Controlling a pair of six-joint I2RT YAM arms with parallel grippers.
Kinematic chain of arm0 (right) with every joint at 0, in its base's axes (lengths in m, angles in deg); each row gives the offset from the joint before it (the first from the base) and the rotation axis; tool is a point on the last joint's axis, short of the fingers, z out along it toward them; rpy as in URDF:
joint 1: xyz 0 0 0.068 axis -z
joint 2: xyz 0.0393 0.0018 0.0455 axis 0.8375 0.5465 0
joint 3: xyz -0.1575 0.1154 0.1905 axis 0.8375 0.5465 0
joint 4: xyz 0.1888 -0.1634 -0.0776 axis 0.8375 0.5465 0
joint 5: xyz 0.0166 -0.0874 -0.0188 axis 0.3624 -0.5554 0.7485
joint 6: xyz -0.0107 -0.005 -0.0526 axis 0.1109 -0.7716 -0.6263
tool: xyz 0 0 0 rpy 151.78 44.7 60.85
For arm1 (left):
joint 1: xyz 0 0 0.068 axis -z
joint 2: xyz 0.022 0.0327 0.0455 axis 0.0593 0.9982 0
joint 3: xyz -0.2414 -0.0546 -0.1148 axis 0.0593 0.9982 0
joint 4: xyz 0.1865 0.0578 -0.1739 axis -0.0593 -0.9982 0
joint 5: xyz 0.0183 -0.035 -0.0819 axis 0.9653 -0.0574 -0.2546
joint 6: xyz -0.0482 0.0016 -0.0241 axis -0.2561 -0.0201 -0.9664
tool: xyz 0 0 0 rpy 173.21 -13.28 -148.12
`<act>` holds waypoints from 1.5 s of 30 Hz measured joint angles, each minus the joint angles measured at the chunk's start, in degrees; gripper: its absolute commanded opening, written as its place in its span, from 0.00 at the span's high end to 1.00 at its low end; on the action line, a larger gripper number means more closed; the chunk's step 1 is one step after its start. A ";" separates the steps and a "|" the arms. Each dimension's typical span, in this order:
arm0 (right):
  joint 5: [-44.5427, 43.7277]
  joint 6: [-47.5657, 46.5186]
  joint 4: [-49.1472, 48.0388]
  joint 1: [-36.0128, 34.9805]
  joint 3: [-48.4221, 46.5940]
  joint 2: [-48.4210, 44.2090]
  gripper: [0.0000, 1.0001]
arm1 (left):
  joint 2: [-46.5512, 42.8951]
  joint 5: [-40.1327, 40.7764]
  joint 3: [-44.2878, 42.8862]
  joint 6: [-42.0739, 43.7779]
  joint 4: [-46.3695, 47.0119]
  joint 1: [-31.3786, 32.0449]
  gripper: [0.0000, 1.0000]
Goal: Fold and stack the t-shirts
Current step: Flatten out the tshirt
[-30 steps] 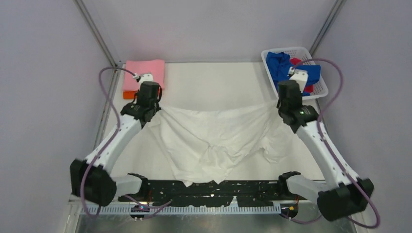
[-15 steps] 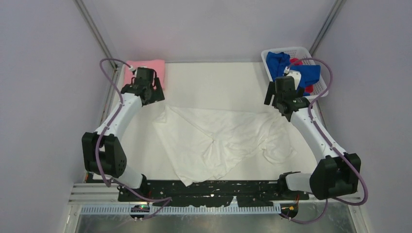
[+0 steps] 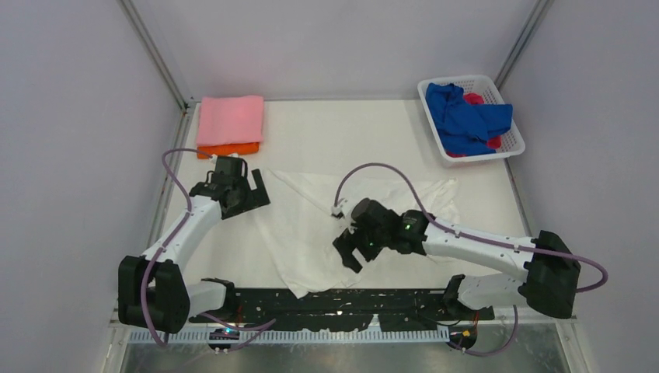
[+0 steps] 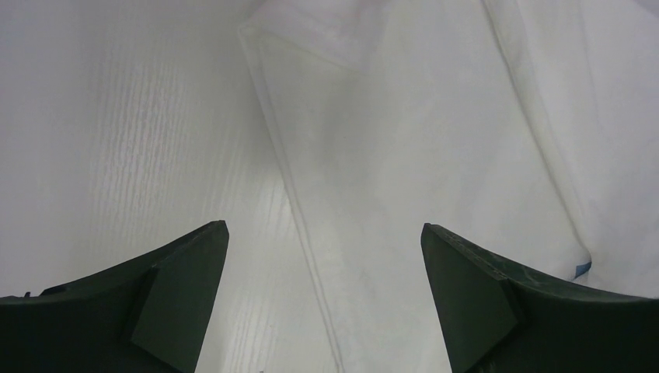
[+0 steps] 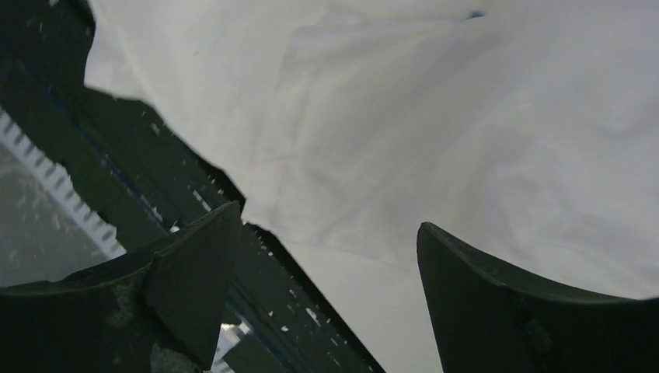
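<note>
A white t-shirt (image 3: 326,221) lies spread and wrinkled in the middle of the table, its near edge reaching the black plate. My left gripper (image 3: 259,194) hovers open at its left edge; in the left wrist view the shirt's hem (image 4: 311,233) runs between the open gripper (image 4: 323,227). My right gripper (image 3: 349,252) is open over the shirt's near part, and the right wrist view shows the gripper (image 5: 328,217) above white cloth (image 5: 435,116). A folded pink t-shirt (image 3: 231,120) sits on an orange one (image 3: 227,149) at the far left.
A white lattice basket (image 3: 513,145) at the far right holds a crumpled blue t-shirt (image 3: 465,116) and a red one (image 3: 475,99). A black perforated plate (image 3: 342,305) runs along the near edge, also seen as the plate (image 5: 116,155) in the right wrist view.
Both grippers opened and let go of the white shirt's far corners; it dropped flat. The left arm drew back to the shirt's left edge, the right swung to its near middle.
</note>
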 measured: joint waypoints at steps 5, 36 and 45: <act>5.14 -4.63 -0.46 -13.42 0.90 3.50 0.25 | -0.66 -1.75 1.31 -0.17 1.70 0.00 0.00; -12.50 0.55 1.33 -18.58 -0.11 11.54 0.94 | -2.47 -2.12 3.37 -0.15 2.86 0.00 0.00; -13.31 0.37 0.79 -5.27 -1.07 1.11 0.95 | 5.14 -1.62 -2.03 -0.02 2.73 0.00 0.08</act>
